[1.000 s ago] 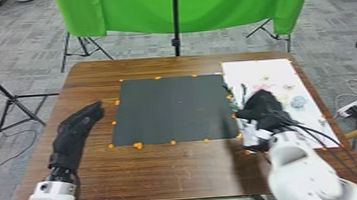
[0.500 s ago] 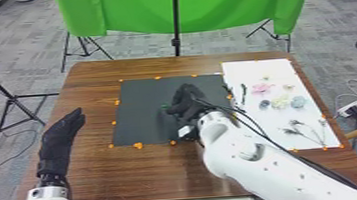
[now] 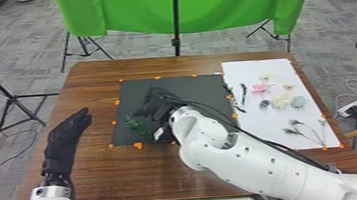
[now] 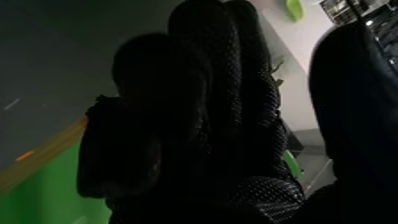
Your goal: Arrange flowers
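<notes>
In the head view my right hand [image 3: 160, 105] is over the left half of the dark board [image 3: 190, 130], shut on a green sprig [image 3: 134, 125]. Leaves stick out beside the hand on its left and toward the near edge; the gripped part is hidden. The right wrist view has my right hand [image 4: 209, 115] with some fingers bent and the thumb apart from them. My left hand [image 3: 63, 135] is open left of the board, fingers straight. On the white sheet [image 3: 249, 69] lie a pink flower [image 3: 261, 88], a cream flower [image 3: 281, 101], a blue-grey flower [image 3: 298, 101] and thin dried stems [image 3: 307, 131].
Dark green sprigs [image 3: 241, 96] lie along the white sheet's left side. Orange markers [image 3: 137, 145] line the board's edge. Brown tabletop [image 3: 153, 174] surrounds board and sheet. My right arm [image 3: 222, 150] crosses the near right part of the table.
My right hand has travelled left from the white sheet onto the dark board, carrying the green sprig. The flowers it covered are uncovered. My left hand has shifted slightly.
</notes>
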You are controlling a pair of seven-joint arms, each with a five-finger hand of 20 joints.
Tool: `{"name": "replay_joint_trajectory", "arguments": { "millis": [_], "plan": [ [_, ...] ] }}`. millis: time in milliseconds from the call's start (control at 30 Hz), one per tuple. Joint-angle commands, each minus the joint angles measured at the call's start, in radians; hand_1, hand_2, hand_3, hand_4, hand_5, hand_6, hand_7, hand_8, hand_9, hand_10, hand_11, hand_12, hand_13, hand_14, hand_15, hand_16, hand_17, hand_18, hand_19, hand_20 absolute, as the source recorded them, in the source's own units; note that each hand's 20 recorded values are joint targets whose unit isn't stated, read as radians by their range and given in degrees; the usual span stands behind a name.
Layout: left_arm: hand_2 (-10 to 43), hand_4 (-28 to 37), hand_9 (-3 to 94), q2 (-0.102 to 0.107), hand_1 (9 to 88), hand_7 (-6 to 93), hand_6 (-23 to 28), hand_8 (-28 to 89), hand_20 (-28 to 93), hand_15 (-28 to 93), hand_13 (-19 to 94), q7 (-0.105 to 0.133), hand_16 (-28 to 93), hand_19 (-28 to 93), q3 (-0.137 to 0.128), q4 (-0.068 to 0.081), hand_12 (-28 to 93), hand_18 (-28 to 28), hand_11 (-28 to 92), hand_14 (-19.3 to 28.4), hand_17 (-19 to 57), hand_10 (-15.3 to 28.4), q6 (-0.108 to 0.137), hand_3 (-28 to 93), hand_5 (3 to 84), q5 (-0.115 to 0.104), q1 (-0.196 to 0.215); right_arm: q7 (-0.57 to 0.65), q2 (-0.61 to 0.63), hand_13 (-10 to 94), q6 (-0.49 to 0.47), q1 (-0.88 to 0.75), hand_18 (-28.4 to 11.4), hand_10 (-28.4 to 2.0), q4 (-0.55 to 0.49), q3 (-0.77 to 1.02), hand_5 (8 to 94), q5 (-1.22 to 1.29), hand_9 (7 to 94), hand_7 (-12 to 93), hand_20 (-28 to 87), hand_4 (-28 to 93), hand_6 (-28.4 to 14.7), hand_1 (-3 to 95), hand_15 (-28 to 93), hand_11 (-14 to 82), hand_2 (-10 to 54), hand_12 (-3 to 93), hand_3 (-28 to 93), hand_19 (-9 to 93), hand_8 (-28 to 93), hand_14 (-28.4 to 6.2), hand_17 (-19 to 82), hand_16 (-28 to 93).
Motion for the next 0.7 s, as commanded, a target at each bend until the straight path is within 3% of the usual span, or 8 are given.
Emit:
{"name": "replay_joint_trajectory", "arguments": {
  "millis": [33,133,367,700],
  "plan": [
    [-6.2,-21.4,40.9,-0.005,24.0,10.4,3.6,-4,19,12,28,-0.027,6,3,-0.001,0.007,17,13.7,13,15.6,-0.3,11.9,-0.039,67,45.2,0.017,0.006,-0.037,0.043,92,-0.004,-0.024,-11.0,-15.0,-0.037,0.015,81.9,-0.043,87.3,18,46,-18,-3.5,29.1,50,31.0,-9.5,23.1,55,93,-8,-5.0,64,32],
    [-6.5,-21.2,40.8,-0.005,24.4,10.4,3.6,-4,18,12,28,-0.028,6,3,-0.002,0.008,17,13.7,13,15.6,-0.3,11.9,-0.041,67,45.1,0.019,0.006,-0.038,0.078,91,-0.043,-0.029,-12.2,-15.3,-0.057,0.013,81.5,-0.104,86.8,17,46,-14,-3.8,19.6,50,31.2,-7.0,23.1,59,93,-8,-5.5,63,32],
    [-6.2,-21.0,40.9,-0.01,24.8,10.3,3.6,-4,19,13,28,-0.039,6,3,0.003,0.008,17,13.7,12,15.7,-0.4,11.9,-0.053,66,45.0,0.021,0.007,0.007,0.124,91,-0.167,-0.071,-13.3,-15.0,-0.077,0.017,81.2,-0.096,87.1,15,48,-12,-3.9,18.2,51,32.5,-0.2,23.8,60,93,-8,-5.9,63,32],
    [-5.4,-21.4,41.0,-0.005,24.4,10.3,3.6,-4,19,13,28,-0.027,6,3,0.001,0.007,17,13.8,13,15.8,-0.4,11.9,-0.038,66,45.1,0.011,0.009,0.0,0.124,92,-0.205,-0.103,-13.5,-14.9,-0.126,-0.003,82.1,-0.036,87.3,15,49,-13,-3.8,18.7,51,32.9,2.1,24.0,60,93,-8,-6.0,63,32]
  ]
}}
